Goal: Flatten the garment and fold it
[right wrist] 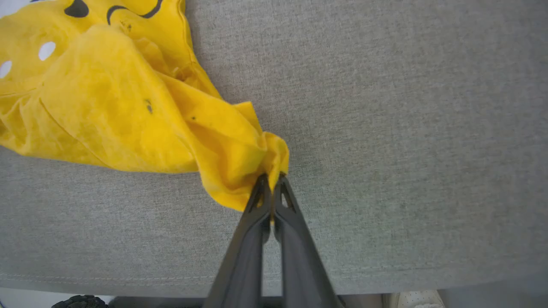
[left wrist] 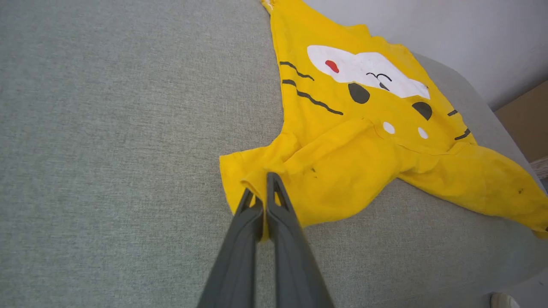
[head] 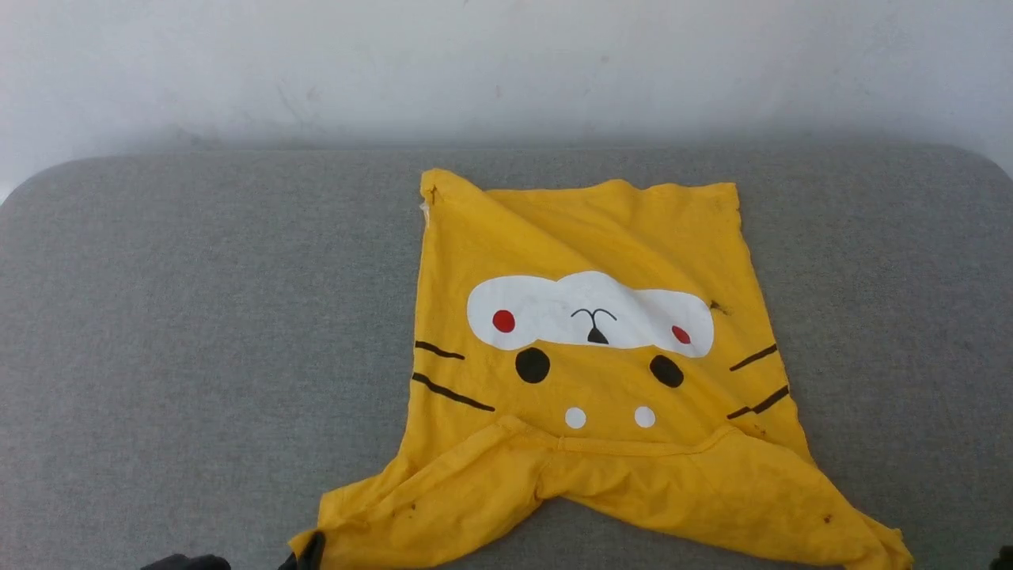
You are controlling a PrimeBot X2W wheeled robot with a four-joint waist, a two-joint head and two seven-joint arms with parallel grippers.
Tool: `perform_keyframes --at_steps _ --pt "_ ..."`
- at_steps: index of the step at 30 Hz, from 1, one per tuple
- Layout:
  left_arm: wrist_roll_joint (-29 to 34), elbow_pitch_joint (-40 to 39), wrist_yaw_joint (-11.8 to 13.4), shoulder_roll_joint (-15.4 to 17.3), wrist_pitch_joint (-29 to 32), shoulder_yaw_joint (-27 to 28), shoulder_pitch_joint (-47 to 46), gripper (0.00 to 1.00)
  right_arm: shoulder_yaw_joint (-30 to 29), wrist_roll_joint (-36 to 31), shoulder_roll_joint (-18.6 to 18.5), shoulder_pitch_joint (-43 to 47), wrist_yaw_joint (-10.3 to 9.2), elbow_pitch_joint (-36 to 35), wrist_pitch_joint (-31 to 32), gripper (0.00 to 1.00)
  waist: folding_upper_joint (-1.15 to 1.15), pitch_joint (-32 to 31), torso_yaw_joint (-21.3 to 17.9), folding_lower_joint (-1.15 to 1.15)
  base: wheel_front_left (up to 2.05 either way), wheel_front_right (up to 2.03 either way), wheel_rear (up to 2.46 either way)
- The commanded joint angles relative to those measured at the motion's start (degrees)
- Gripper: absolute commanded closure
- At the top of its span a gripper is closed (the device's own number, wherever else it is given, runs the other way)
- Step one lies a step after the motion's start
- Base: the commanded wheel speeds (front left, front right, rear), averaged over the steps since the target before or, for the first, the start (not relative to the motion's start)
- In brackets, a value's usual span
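Nearest the robot, the left gripper [left wrist: 259, 187] was clamped on the near left corner of the garment [head: 593, 253]. The right gripper [right wrist: 271, 179] pinched the bunched near right corner. The shirt lay print-up on the grey counter [head: 198, 317], its near band doubled over. The step would probably go best by drawing both corners apart low and evenly. Further off, the hem's left corner lay turned over and needed smoothing.

The head view looks forward and down across the grey desk [head: 198, 317] to the white wall [head: 506, 63], framing the whole garment [head: 601, 261]. Wrist views sit low, close behind the left end effector [left wrist: 260, 188] and right end effector [right wrist: 270, 182], sharing its bottom-frame corners.
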Motion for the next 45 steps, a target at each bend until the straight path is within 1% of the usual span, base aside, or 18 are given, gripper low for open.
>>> perform_keyframes --at_steps 1,4,5,7,8,9,10,13,15,22,24,27,29,32,34,37,41,45 --pt "0.63 -0.4 0.48 0.23 0.29 -0.27 -1.18 1.0 0.6 -0.52 0.2 -1.36 -0.11 0.98 -0.51 1.0 -0.01 0.27 0.18 0.0 0.0 0.0 0.0" --pt "1.2 -0.83 0.73 0.53 1.05 -0.67 -2.13 1.0 2.14 -1.16 0.49 -3.5 -0.11 4.82 -1.39 1.0 -0.01 0.85 0.45 0.0 0.0 0.0 0.0" --pt "1.44 -0.91 0.81 0.7 1.3 -0.78 -2.4 1.0 2.57 -1.44 0.55 -4.17 -0.11 6.32 -1.63 0.93 -0.01 1.07 0.56 0.0 0.0 0.0 0.0" --pt "1.78 -1.18 0.97 0.86 1.65 -0.97 -2.9 1.0 3.32 -2.0 0.59 -5.38 -0.11 9.14 -2.21 0.71 -0.01 1.55 0.84 0.0 0.0 0.0 0.0" --pt "1.91 -1.35 1.05 0.9 1.8 -1.08 -3.11 1.0 3.51 -2.16 0.64 -5.91 -0.11 10.28 -2.78 0.56 -0.01 1.72 1.03 0.0 0.0 0.0 0.0" --pt "2.02 -1.58 1.1 0.94 1.97 -1.21 -3.28 1.0 3.55 -2.31 0.66 -6.29 -0.11 11.33 -3.22 0.11 -0.01 1.92 1.28 0.0 0.0 0.0 0.0" --pt "2.13 -1.86 1.15 1.01 2.13 -1.32 -3.39 1.0 3.62 -2.33 0.6 -6.59 -0.11 12.06 -3.45 0.0 -0.01 2.13 1.51 0.0 0.0 0.0 0.0" --pt "2.48 -3.14 1.4 1.25 2.59 -1.56 -3.47 1.0 2.2 0.12 0.83 -7.9 -0.11 11.15 -3.37 0.0 -0.01 2.8 2.07 0.0 0.0 0.0 0.0" --pt "2.73 -4.42 1.71 1.33 2.8 -1.63 -3.45 1.0 0.52 2.0 -0.04 -9.25 -0.11 7.19 -2.86 0.0 -0.01 3.3 2.32 0.0 0.0 0.0 0.0" --pt "4.5 -9.31 2.73 1.04 2.88 -2.42 -4.96 1.0 -7.97 3.44 -6.74 -19.61 -0.11 -13.05 2.69 0.0 -0.01 7.1 3.17 0.0 0.0 0.0 0.0" --pt "5.15 -10.25 2.87 0.92 2.96 -2.84 -5.89 1.0 -9.51 4.2 -8.07 -24.64 -0.11 -16.2 5.97 0.0 -0.01 8.54 3.55 0.0 0.0 0.0 0.0" --pt "5.98 -11.36 2.81 0.75 3.04 -3.56 -7.51 1.0 -9.34 3.55 -11.34 -33.17 -0.11 -18.12 10.96 0.0 -0.01 10.99 4.48 0.0 0.0 0.0 0.0" --pt "6.56 -11.75 2.69 0.59 2.97 -4.06 -8.71 1.0 -8.14 2.88 -13.12 -39.58 -0.11 -17.04 13.22 0.0 -0.01 12.57 5.26 0.0 0.0 0.0 0.0" --pt "7.42 -11.92 2.47 0.09 2.63 -5.03 -10.54 1.0 -3.85 1.35 -15.0 -48.12 -0.11 -14.83 15.94 0.0 -0.01 15.0 6.62 0.0 0.0 0.0 0.0" --pt "7.9 -11.94 2.37 -0.35 2.33 -5.7 -11.55 1.0 -1.23 1.41 -14.07 -53.51 -0.11 -12.2 17.94 0.0 -0.01 16.6 7.48 0.0 0.0 0.0 0.0" --pt "8.74 -12.06 2.11 -0.89 2.07 -6.87 -13.06 1.0 0.23 -0.48 -11.94 -61.02 -0.11 -6.05 21.14 0.0 -0.01 19.25 9.18 0.0 0.0 0.0 0.0" --pt "9.74 -12.01 1.43 -1.66 1.76 -8.62 -15.48 1.0 0.05 -7.41 -10.58 -68.01 -0.11 2.92 24.15 0.0 -0.01 22.67 11.79 0.0 0.0 0.0 0.0" --pt "10.42 -11.7 0.84 -2.74 1.3 -10.32 -17.63 1.0 -1.02 -13.64 -10.47 -71.23 -0.11 10.31 25.07 0.0 -0.01 25.6 14.11 0.0 0.0 0.0 0.0"
